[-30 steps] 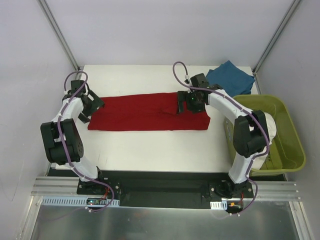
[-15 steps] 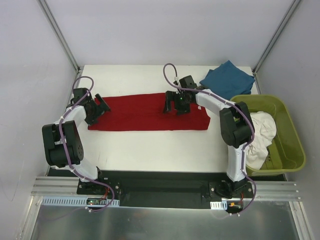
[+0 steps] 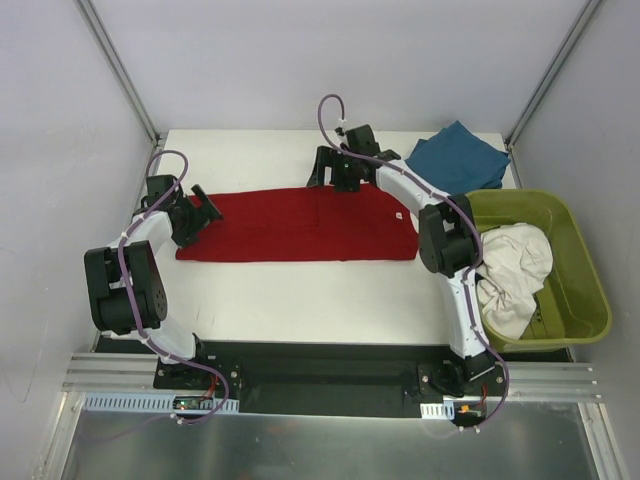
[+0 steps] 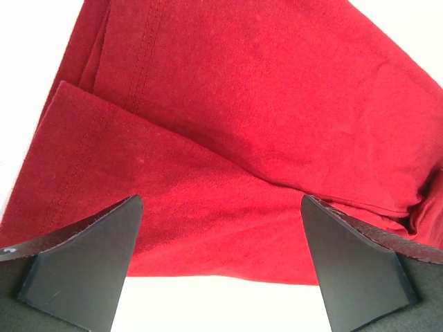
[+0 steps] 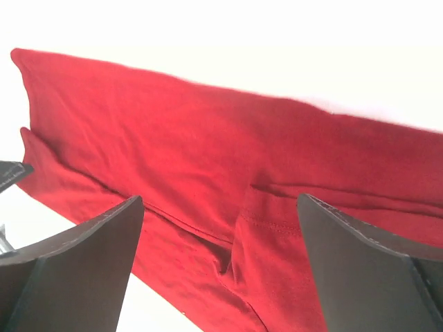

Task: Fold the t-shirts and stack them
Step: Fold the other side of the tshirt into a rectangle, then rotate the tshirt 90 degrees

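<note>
The red shirt (image 3: 290, 225) lies flat on the surface (image 3: 300, 290); left hand (image 3: 204, 216) at its left end, right hand (image 3: 332, 179) at its far edge, both apart.

A deep red t-shirt (image 3: 300, 225) lies flat, folded into a long band across the middle of the table (image 3: 300, 290); a teal-blue t-shirt (image 3: 458, 155) sits folded at the far right corner. A white t-shirt (image 3: 512, 270) lies crumpled inside the olive-green tub (image 3: 580, 295).

top camera overlooks table (image 3: 300, 290); wrist cameras close above red shirt (image 3: 300, 225).
</note>
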### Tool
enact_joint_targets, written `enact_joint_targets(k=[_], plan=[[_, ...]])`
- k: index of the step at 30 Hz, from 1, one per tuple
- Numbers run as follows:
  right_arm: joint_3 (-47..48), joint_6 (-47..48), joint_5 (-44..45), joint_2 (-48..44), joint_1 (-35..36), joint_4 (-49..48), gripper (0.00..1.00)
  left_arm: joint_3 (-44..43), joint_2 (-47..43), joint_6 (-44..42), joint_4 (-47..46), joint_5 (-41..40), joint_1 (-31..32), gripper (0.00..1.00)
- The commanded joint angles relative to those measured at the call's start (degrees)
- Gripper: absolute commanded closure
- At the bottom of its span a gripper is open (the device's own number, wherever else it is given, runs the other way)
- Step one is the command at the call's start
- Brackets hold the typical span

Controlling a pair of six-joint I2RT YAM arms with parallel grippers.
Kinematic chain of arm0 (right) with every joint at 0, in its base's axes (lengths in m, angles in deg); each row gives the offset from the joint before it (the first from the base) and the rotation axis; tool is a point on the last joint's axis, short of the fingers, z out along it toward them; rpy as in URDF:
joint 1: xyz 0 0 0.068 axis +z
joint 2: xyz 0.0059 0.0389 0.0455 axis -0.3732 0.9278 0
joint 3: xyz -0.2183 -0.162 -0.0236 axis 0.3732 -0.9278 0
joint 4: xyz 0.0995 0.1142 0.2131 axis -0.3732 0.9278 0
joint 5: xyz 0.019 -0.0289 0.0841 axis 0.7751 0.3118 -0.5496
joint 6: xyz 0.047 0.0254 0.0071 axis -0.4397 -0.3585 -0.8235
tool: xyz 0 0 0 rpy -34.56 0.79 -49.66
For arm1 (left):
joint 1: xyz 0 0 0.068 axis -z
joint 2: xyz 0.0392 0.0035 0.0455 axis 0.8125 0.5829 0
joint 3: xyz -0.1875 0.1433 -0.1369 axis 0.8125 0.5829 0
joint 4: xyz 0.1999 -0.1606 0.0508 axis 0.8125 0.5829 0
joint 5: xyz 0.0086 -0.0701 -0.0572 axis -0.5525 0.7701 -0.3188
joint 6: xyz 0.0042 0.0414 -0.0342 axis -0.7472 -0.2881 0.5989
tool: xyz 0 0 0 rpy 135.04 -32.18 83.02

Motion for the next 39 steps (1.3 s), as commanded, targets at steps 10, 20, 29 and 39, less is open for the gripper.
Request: enact_joint_targets(k=[10,20,29,39], plan=[[-32.0,1.8,12.9,-29.9,0.3,3.1,0.04,-3.8,2.0,3.9,-2.2,6.7,1.8,0.01],[-36.4,-6.7,7.4,-23.3,-0.5,4.1,0.04,-15.5,16.3,6.9,-1.3,6.6,8.6,0.01],[-19.4,-9.0,3.6,-7.5,-1.2,7.0,0.04,1.3,8.1,10.7,0.0,4.9,13.7,0.01],[21.4,-11.4,-4.1,18.5,-2.5,12.7,0.04,12.7,-0.2,33.3,0.1,-1.3,39.6,0.01]])
